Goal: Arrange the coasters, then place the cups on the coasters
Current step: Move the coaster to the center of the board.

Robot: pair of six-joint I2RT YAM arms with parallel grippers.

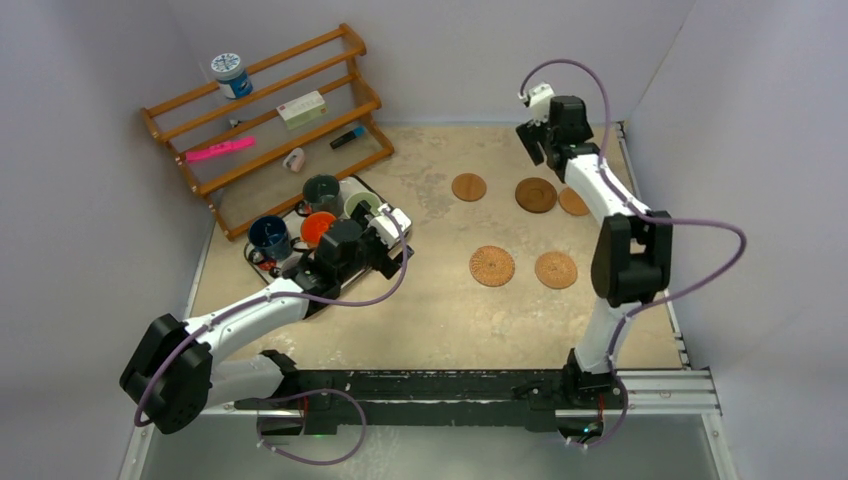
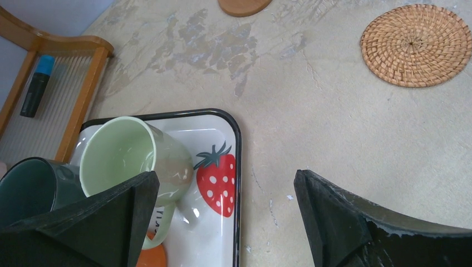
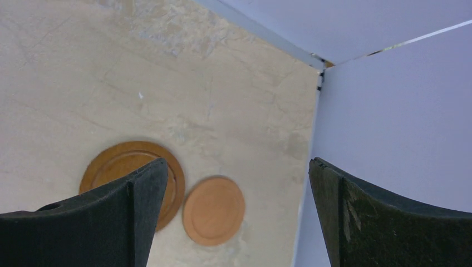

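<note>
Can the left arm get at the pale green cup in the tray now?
Probably yes: the open left gripper hangs beside the pale green cup, nothing between them; the dark green cup crowds it.

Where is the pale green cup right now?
On the left of the top view, the pale green cup sits in the strawberry tray, beside the dark green cup.

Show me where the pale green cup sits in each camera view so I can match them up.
Top external: pale green cup left of centre, just below the right end of the wooden rack.
Left wrist: cup lower left, in the corner of the strawberry tray.
Right wrist: not in view.
Shared landmark: woven coaster, in the top and left wrist views only.
</note>
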